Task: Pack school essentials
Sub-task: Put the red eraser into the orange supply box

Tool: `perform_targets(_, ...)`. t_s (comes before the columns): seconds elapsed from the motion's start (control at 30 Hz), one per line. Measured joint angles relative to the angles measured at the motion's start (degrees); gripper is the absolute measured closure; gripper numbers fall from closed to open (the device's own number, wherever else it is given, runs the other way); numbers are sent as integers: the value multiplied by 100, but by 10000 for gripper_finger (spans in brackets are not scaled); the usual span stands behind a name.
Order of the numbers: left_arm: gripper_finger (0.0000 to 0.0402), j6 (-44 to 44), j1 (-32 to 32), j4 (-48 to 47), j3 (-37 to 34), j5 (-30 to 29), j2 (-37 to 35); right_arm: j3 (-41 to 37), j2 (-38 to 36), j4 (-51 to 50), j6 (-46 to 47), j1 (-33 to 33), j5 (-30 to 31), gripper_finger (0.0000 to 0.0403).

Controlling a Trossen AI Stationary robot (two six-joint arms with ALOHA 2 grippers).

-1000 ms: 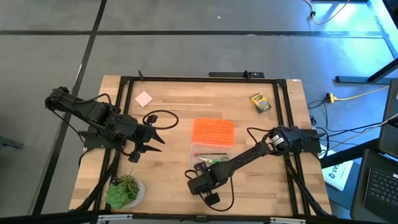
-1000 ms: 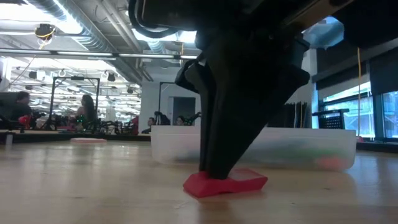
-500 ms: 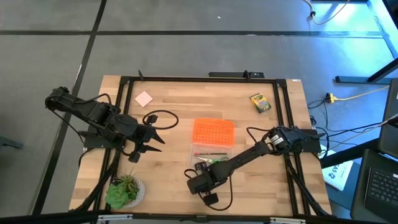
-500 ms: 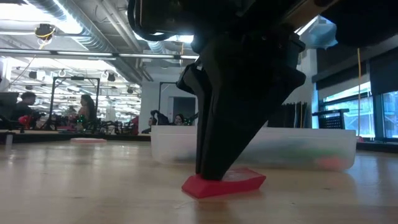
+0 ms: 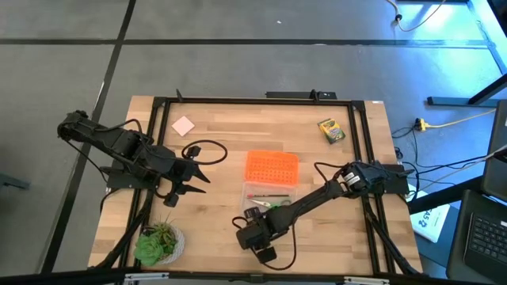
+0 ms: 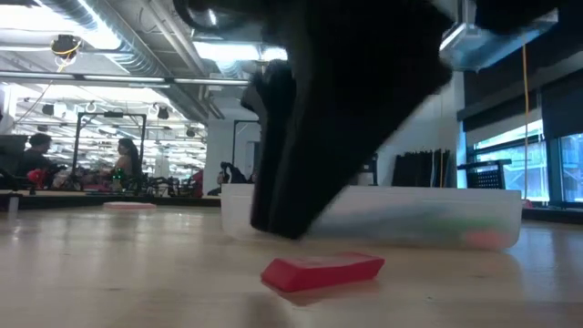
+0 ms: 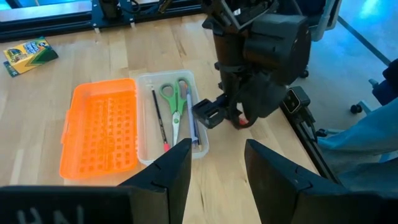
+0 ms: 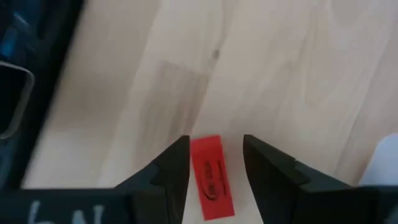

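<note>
Near the table's front edge, the right gripper (image 8: 214,163) has its fingers parted on either side of the small red eraser (image 8: 211,177) — not clamped on it, and the eraser lies flat on the wood (image 6: 322,271), just outside the clear plastic box (image 5: 265,203). Its arm stretches low across the table from the right side. At the left side, the left gripper (image 5: 193,177) hangs over bare wood, fingers part-open and empty — pointing toward the box.

Grey floor (image 5: 238,55), ceiling ducts (image 6: 118,41), bright windows (image 6: 496,159) at rt
</note>
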Motion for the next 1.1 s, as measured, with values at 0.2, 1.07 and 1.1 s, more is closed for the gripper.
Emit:
perform_targets(0.2,259,0,0,-2,0,0,2,58,-2,-106,135,1,-89,250)
perform_targets(1.07,260,0,0,-2,0,0,2,-66,71,-686,-65,87,-77,250)
perform_targets(1.1,260,0,-1,-2,0,0,2,-66,71,-688,-77,87,-77,251)
